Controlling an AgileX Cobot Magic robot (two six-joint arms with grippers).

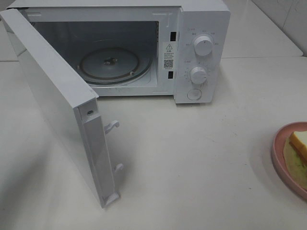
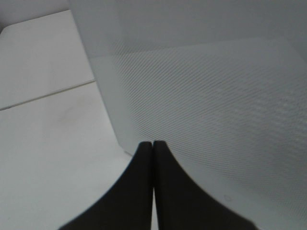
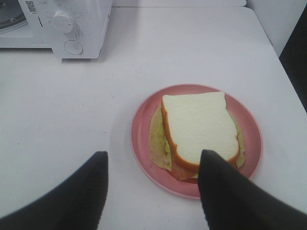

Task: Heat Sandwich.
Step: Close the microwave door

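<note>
The sandwich, white bread over orange filling and a pale green leaf, lies on a pink plate. In the exterior high view the sandwich and plate are cut off by the right edge. My right gripper is open and hovers just short of the plate, one finger over the sandwich's near corner and holding nothing. My left gripper is shut and empty, its tips close to the mesh-patterned face of the microwave door. Neither gripper shows in the exterior high view.
The white microwave stands at the back with its door swung wide open toward the front left. Its glass turntable is bare. Two knobs and a round button sit on its right panel. The white table lies between microwave and plate.
</note>
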